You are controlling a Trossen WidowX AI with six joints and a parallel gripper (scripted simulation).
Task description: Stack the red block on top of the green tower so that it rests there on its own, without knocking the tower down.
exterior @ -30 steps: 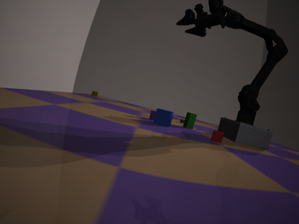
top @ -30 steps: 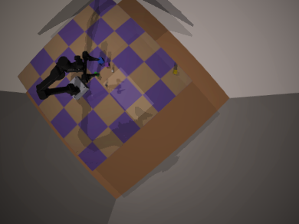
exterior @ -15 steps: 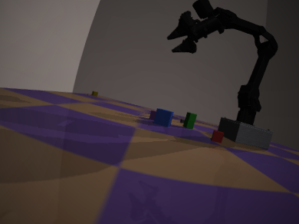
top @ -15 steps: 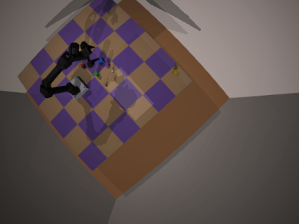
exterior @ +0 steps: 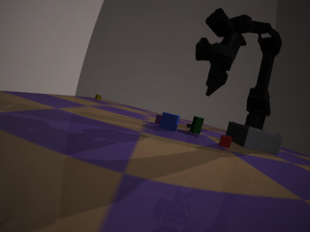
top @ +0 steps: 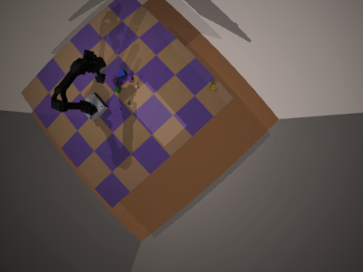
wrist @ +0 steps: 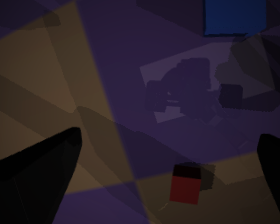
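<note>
Gripper (exterior: 212, 88) hanging above checkered table (exterior: 79, 159), jaws spread wide, grasping nothing.
Red block (wrist: 185, 186) lying below; green tower (exterior: 196, 124) standing beside blue block (exterior: 170, 121).

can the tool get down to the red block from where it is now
Probably yes. The tool is open and empty, raised over the checkered floor, and the red block lies between its fingers in the wrist view with nothing on it. The blue block and the green tower stand apart from it.

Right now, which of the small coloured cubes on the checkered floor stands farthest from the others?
The small yellow cube, alone near the far wall; the blue cube, green cube and red cube cluster near the robot's base.
</note>
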